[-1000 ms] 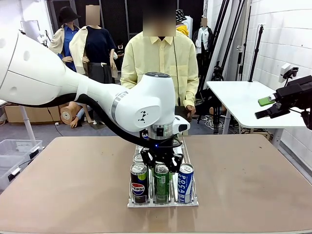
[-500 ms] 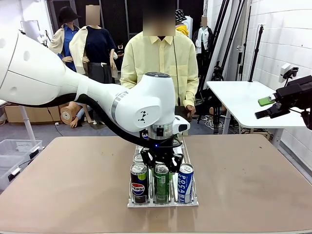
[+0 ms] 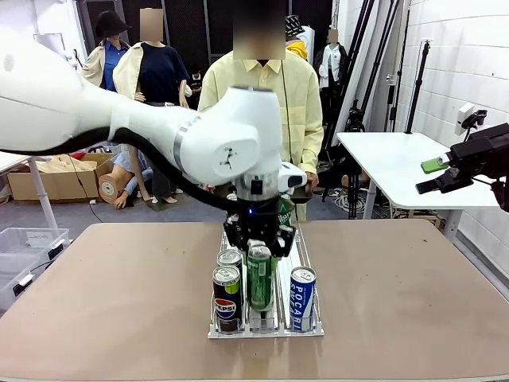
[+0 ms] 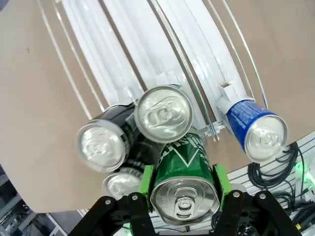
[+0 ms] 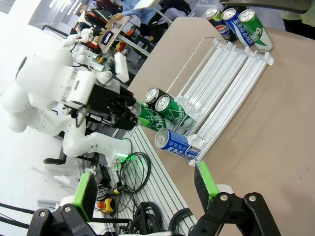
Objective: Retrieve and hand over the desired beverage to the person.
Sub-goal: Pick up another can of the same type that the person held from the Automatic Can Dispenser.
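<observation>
One green can (image 3: 260, 286) is gripped by the left tool (image 3: 260, 259), whose green pads (image 4: 146, 183) are closed on its sides just below the lid. It is held over the middle lane of the clear rack (image 3: 312, 328) at the centre of the counter (image 3: 413, 302), apparently raised a little above its neighbours. A straight vertical rise is advised until the base is clear of the Pepsi can (image 3: 227, 298) at 9 o'clock and the blue can (image 3: 302, 296) at 3 o'clock, before anything is carried toward the person (image 3: 262, 95) at 12 o'clock. The can's long axis stands upright, lid pointing up into the tool, and it is best presented that way. The right tool (image 3: 435, 175) is held open and empty, well apart at 2 o'clock.
</observation>
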